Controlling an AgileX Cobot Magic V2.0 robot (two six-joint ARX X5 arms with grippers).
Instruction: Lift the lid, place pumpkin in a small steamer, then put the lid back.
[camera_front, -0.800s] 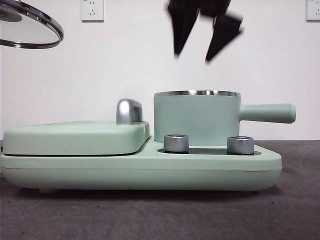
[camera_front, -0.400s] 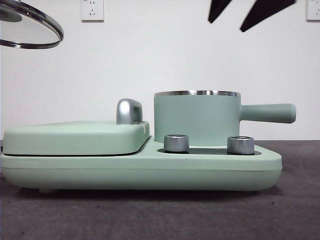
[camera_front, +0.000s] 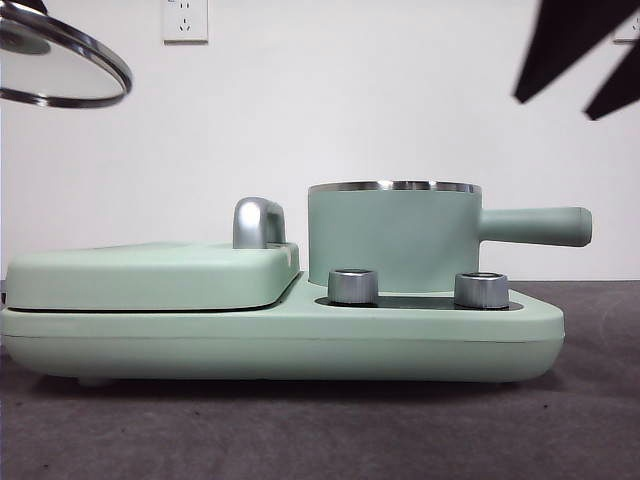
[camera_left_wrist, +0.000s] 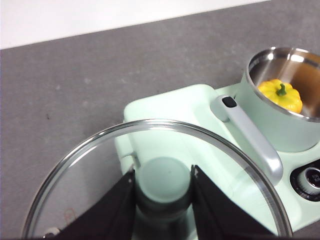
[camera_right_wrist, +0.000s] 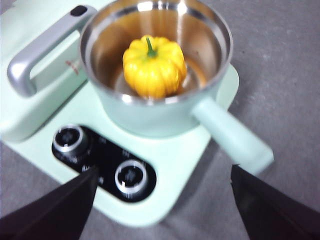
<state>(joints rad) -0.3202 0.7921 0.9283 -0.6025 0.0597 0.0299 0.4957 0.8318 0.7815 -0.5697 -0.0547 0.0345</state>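
Yellow pumpkin (camera_right_wrist: 154, 67) upright inside open mint steamer (camera_right_wrist: 150, 107), glass lid (camera_left_wrist: 155, 180) aloft

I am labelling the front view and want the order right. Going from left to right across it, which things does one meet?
lid held high → flat griddle cover → silver handle → small steamer → its side handle → right gripper at the top corner.

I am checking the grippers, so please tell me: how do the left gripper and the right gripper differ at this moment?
The left gripper is shut on the lid by its knob, held up beside the small steamer; the right gripper is open, empty, above the steamer's handle side. Both have black jaws.
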